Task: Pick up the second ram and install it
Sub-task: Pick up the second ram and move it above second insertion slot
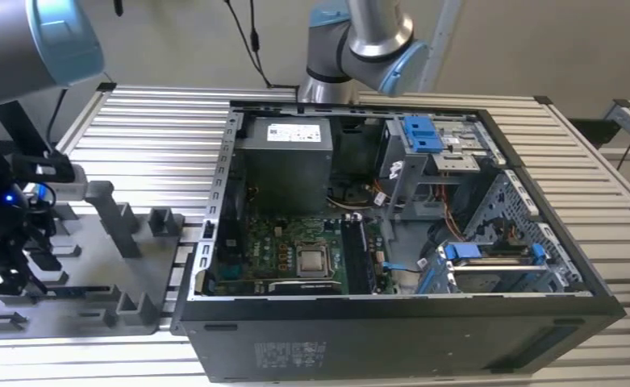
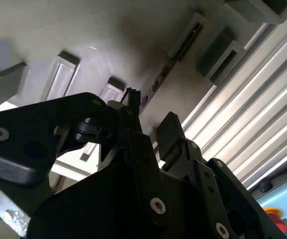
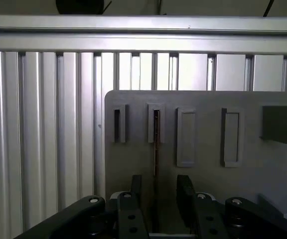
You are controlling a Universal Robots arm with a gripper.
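Pincer (image 3: 159, 181) apart, fingers (image 3: 184, 193) straddling second ram (image 3: 156, 142), not clamped. Ram upright on edge in grey tray (image 3: 263, 169) slot. Tray on counter (image 1: 153, 121), at 9 o'clock of computer case (image 1: 401, 343), exterior view's left.

Grey arm (image 1: 2, 56), blue joint caps (image 1: 67, 40), black jaws.

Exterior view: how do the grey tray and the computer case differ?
The grey tray is pale, low and flat, with upright blocks; the computer case is black, deep-walled, open, full of parts. The gripper is over the tray, not the case. Both sit on the slatted table.
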